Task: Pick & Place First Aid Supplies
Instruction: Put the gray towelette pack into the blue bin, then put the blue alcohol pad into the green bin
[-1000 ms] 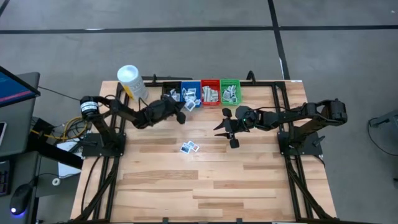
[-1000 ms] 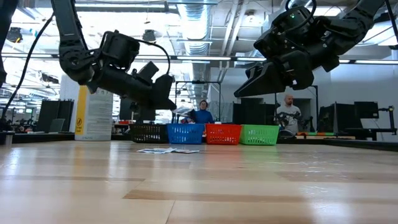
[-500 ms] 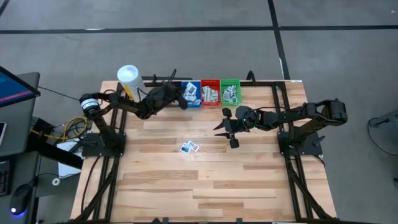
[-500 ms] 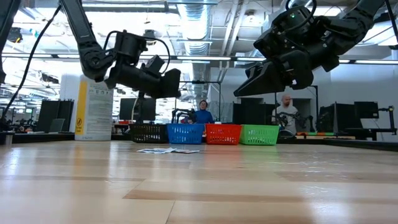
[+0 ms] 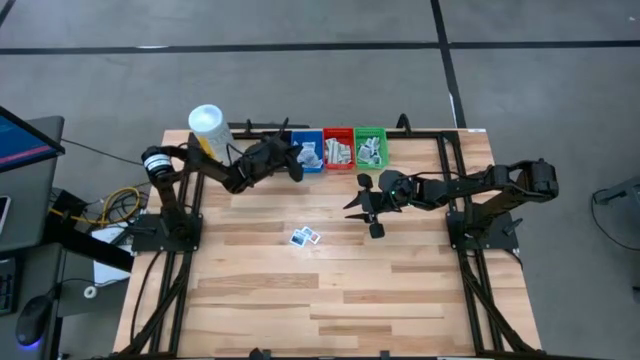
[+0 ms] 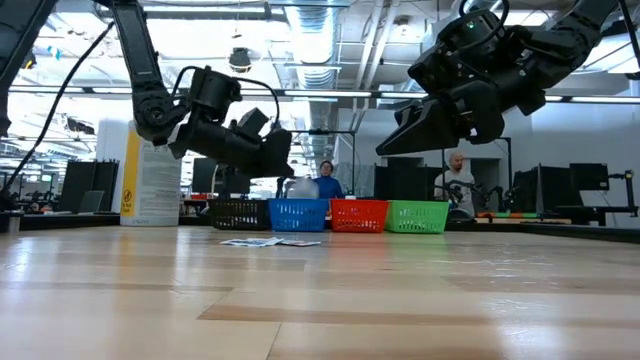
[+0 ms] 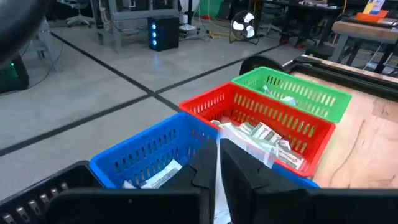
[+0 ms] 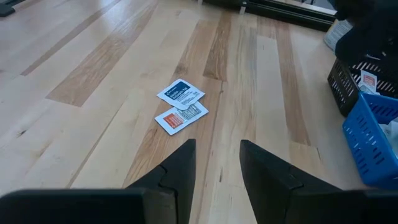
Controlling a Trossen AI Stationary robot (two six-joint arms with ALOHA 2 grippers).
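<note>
**A:** What's nearest on the table (image 5: 330, 300)?

**B:** I see two packets (image 8: 181, 106) lying flat on the wood, touching at a corner: one white with a dark blue mark, one with an orange mark. My right gripper (image 8: 217, 146) hangs above the boards just short of them, jaws apart, nothing between them.

**A:** And past those?

**B:** The row of bins along the far edge: black bin (image 6: 238, 214), blue bin (image 6: 298, 214), red bin (image 6: 359, 215), green bin (image 6: 417, 216), side by side. The blue, red and green ones hold heaps of binned packets (image 5: 339, 152), and at least one more lies in the black one.

**A:** Your left arm?

**B:** The left gripper (image 6: 280, 160) hovers over the join between the black and blue bins, tilted down. It is almost closed. In the low view a pale blur (image 6: 300, 187) hangs just under it, above the blue bin. It may be a packet, but I can't say.

**A:** Anything beyond?

**B:** A white container (image 5: 208, 130) with a yellow stripe stands at the table's far left corner. Behind the bins, two people (image 6: 325, 180) are out in the room.
</note>
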